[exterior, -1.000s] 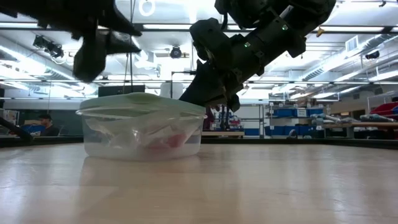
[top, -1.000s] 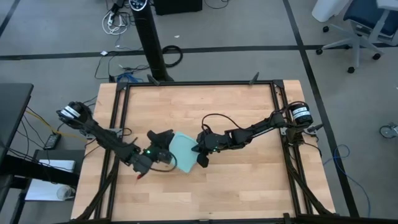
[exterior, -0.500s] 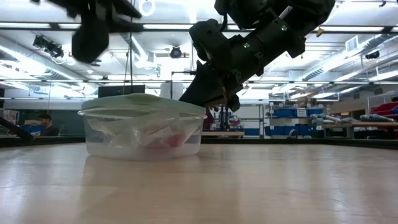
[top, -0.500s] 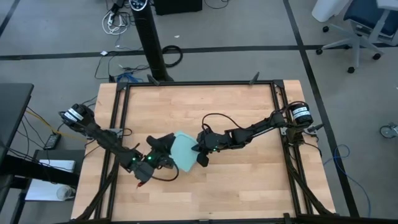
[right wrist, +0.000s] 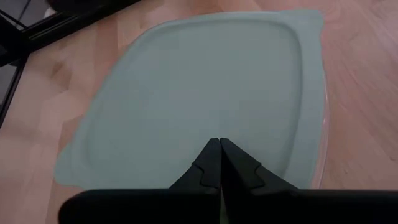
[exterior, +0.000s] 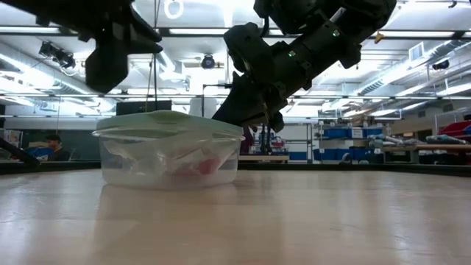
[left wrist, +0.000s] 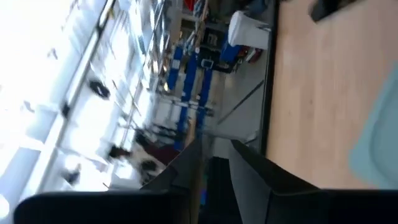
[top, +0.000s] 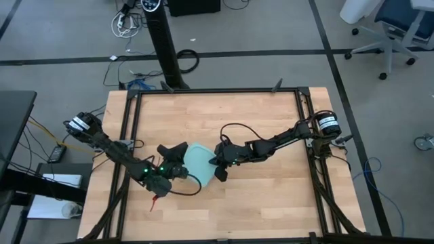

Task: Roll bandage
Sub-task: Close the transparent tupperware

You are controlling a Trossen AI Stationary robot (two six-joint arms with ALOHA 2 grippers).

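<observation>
Bandage [exterior: 208,166] sat inside the closed light-blue container [top: 201,164] near the middle of the counter [top: 271,203], a red shape showing through the clear wall in the low view, with a crinkled plastic bag [exterior: 158,158] packed beside it under the lid [right wrist: 205,93]. Your right gripper [right wrist: 219,163] had its fingers pressed together, tips resting at the lid's edge on the right side. Your left gripper [top: 173,157] hung above the container's left edge, its fingers [left wrist: 249,168] standing a narrow gap apart and holding nothing you could see.
</observation>
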